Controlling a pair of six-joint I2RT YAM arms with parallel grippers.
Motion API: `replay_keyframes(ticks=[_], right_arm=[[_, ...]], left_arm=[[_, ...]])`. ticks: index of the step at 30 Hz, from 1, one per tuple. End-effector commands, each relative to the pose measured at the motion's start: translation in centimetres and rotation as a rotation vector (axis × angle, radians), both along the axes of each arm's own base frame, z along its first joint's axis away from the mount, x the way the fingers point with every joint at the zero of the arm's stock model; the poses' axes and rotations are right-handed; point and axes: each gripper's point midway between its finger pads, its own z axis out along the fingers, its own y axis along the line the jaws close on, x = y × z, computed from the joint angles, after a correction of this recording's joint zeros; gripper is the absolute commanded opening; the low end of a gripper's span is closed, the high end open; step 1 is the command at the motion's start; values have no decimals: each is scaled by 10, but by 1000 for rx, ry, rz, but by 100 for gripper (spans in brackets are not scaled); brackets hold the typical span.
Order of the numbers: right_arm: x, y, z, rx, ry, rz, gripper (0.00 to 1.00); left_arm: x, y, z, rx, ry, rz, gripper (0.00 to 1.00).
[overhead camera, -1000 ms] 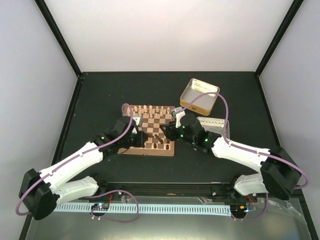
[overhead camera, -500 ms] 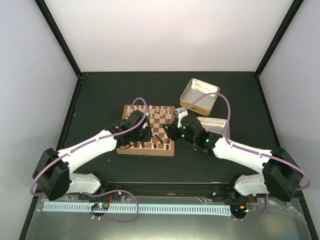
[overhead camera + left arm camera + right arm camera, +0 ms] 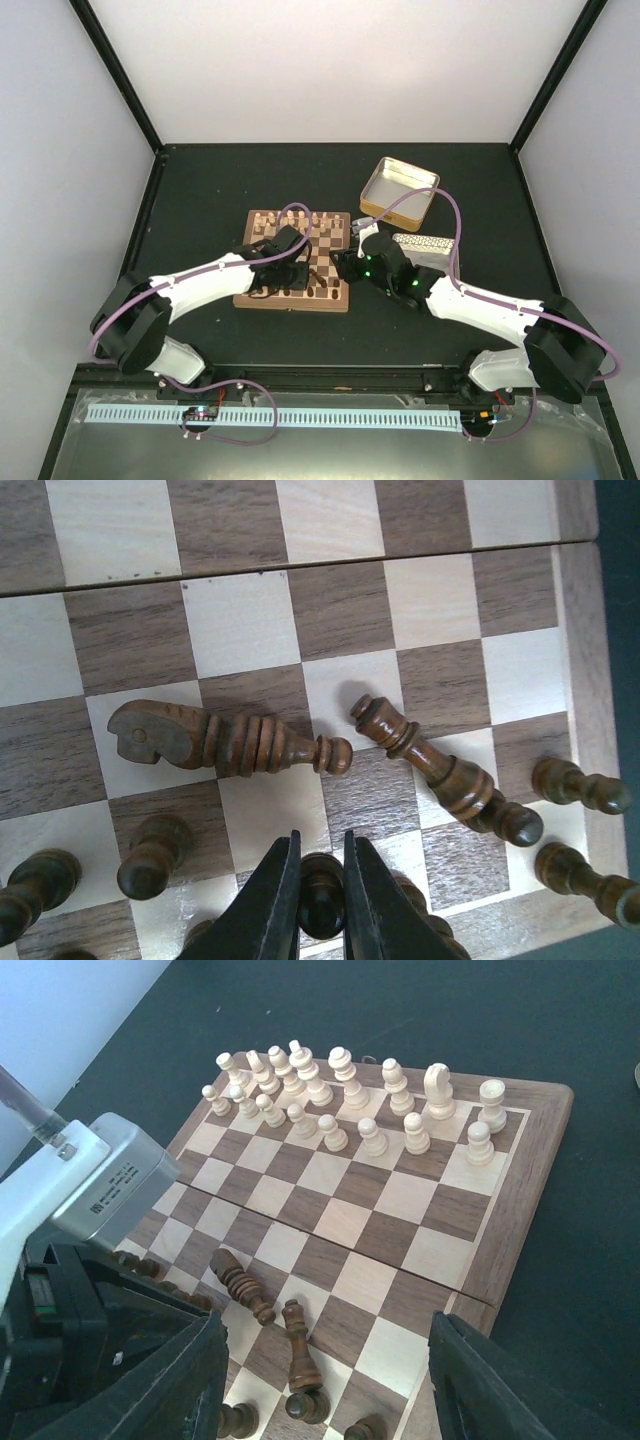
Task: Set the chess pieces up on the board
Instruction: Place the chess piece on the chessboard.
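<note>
At board's (image 3: 240,630) near edge, left gripper (image 3: 320,840) pinched dark chess piece (image 3: 320,895); two toppled dark pieces (image 3: 230,742) lay just beyond. Right gripper (image 3: 325,1325) hovered over board, fingers spread. Past board's far right corner, open tin (image 3: 398,188) showed bare floor; second tin (image 3: 425,247) beside right arm, contents not visible

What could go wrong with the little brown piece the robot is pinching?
The left gripper pinches a dark piece among crowded neighbours, so moving it might topple the standing pawn beside it. The fallen knight and the other fallen piece lie close ahead and could get nudged or roll.
</note>
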Motion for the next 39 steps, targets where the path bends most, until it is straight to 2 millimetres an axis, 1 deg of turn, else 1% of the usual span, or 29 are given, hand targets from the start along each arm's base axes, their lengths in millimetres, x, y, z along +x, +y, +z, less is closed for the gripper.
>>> replay_keyframes(ticks=[1,10,24,34,39], right_arm=[[3,-8,5,-3,-20,-34,56],[3,-8,5,-8,-18,-30,56],[2,-3,2,-5,-3,-13,56],[0,-3,1,-7,1,-4,56],[0,-3,1,-6,1,-3,56]], left_arm=[[11,-6,8,13,-35,-1,7],[13,-7,4,25,-45,-10,13],[15,-10,13,23,-69,-15,14],[16,-5,11,60,-66,-3,20],[17,-6,13,66,-66,-5,21]])
